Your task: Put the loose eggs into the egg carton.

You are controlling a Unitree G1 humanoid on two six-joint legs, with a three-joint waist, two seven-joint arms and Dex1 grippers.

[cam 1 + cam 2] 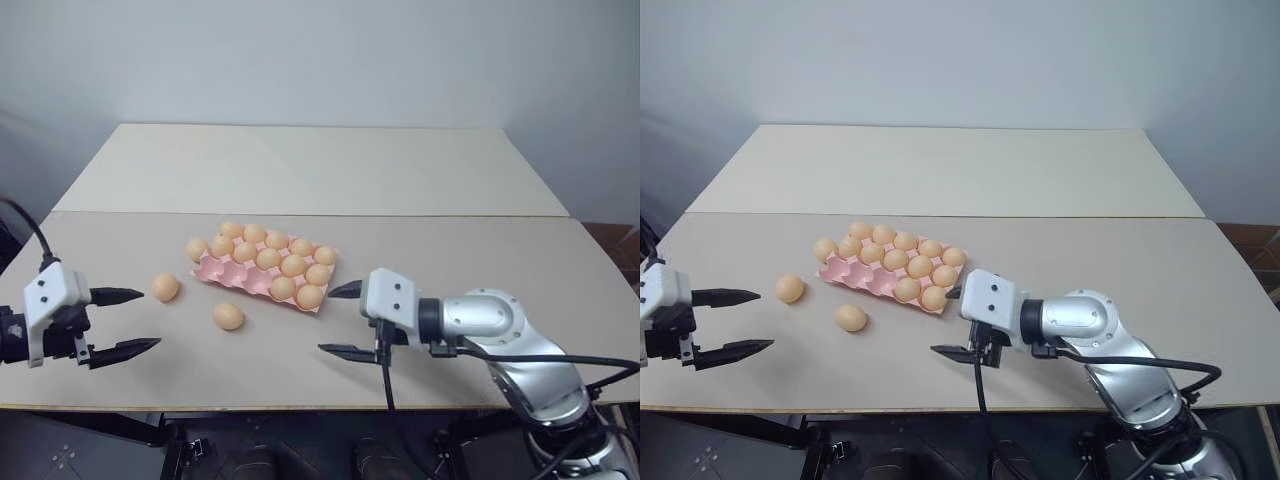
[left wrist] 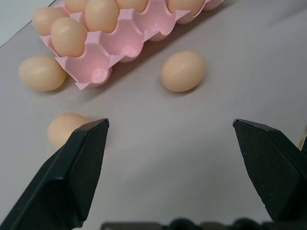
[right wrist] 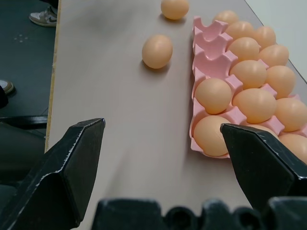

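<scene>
The pink egg carton (image 1: 222, 268) lies mid-table, most cups filled with tan eggs and a few cups bare along its near left edge (image 3: 209, 47). Three loose eggs lie on the table. One (image 1: 165, 287) is left of the carton, one (image 1: 228, 316) is in front of it, and one (image 1: 197, 248) rests against its far left corner. My left gripper (image 1: 150, 319) hovers open left of the loose eggs, pointing toward them, with nothing between its fingers. My right gripper (image 1: 326, 320) hangs open and empty just off the carton's near right corner, pointing left.
A second pale table (image 1: 320, 170) butts against the far side of this one, with a wall behind it. The table's front edge (image 1: 250, 406) runs just below both grippers. A person's shoe (image 3: 43, 17) shows on the floor beyond the table's front edge.
</scene>
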